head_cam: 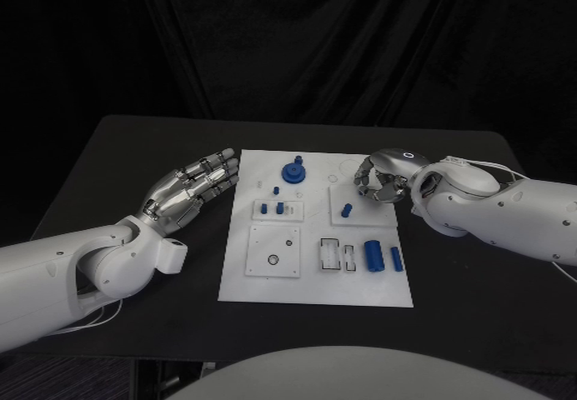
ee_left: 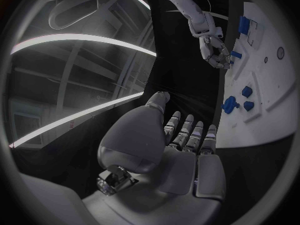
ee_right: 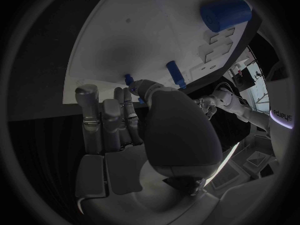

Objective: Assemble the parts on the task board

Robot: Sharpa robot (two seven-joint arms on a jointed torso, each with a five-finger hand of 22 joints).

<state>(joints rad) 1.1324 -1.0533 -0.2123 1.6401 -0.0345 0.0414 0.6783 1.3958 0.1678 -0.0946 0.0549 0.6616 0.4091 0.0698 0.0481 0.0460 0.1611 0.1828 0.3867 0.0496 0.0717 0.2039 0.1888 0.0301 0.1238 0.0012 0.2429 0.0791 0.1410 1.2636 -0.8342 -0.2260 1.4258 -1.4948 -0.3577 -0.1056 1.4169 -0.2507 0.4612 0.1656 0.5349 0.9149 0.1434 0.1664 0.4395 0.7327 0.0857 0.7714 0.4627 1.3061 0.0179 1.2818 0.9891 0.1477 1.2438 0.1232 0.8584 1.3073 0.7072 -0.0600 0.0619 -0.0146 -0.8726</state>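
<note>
While your right hand [head_cam: 383, 178] hovers curled over the far right corner of the task board [head_cam: 315, 287], the widest risk comes from the desk [head_cam: 108, 158] layout: the white board lies loose-looking in the middle, and a sideways push could slide it. Your left hand [head_cam: 193, 190] hovers open above the table, fingers [head_cam: 220, 167] close together, just beside the board's left edge, holding nothing, so it does not brace the board.

On the board, a blue round part [head_cam: 293, 172] stands near the far edge, a blue cylinder [head_cam: 373, 254] lies near the right edge, and a small blue peg [head_cam: 346, 208] stands just below your right hand. You cannot tell from these views whether the right fingers pinch a part; the right wrist view shows small blue pegs [ee_right: 174, 73] close to the fingertips. If the grip is shallow, a small peg could tip, roll, or drop off the edge.
</note>
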